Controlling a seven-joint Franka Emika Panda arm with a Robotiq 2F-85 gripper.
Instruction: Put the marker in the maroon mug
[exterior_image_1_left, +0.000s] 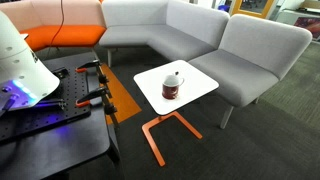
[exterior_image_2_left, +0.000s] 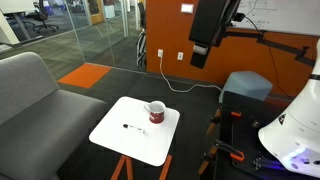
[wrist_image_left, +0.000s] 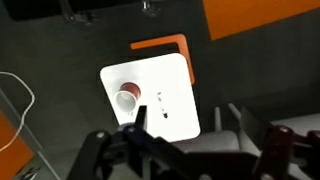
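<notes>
The maroon mug (exterior_image_1_left: 173, 87) with a white inside stands on a small white table (exterior_image_1_left: 200, 84). It also shows in an exterior view (exterior_image_2_left: 156, 113) and in the wrist view (wrist_image_left: 127, 99). A thin white marker (exterior_image_2_left: 131, 127) lies flat on the table (exterior_image_2_left: 112, 138) beside the mug, apart from it; in the wrist view the marker (wrist_image_left: 161, 105) lies to the right of the mug. My gripper (exterior_image_2_left: 198, 55) hangs high above the table, far from both. In the wrist view its fingers (wrist_image_left: 190, 125) stand apart with nothing between them.
A grey corner sofa (exterior_image_1_left: 190, 35) and an orange seat (exterior_image_1_left: 60, 38) stand behind the table. The table has an orange metal base (exterior_image_1_left: 160, 130). A black work surface with orange clamps (exterior_image_1_left: 85, 85) and the white robot base (exterior_image_1_left: 20, 60) are beside it. A glass wall (exterior_image_2_left: 70, 35) is nearby.
</notes>
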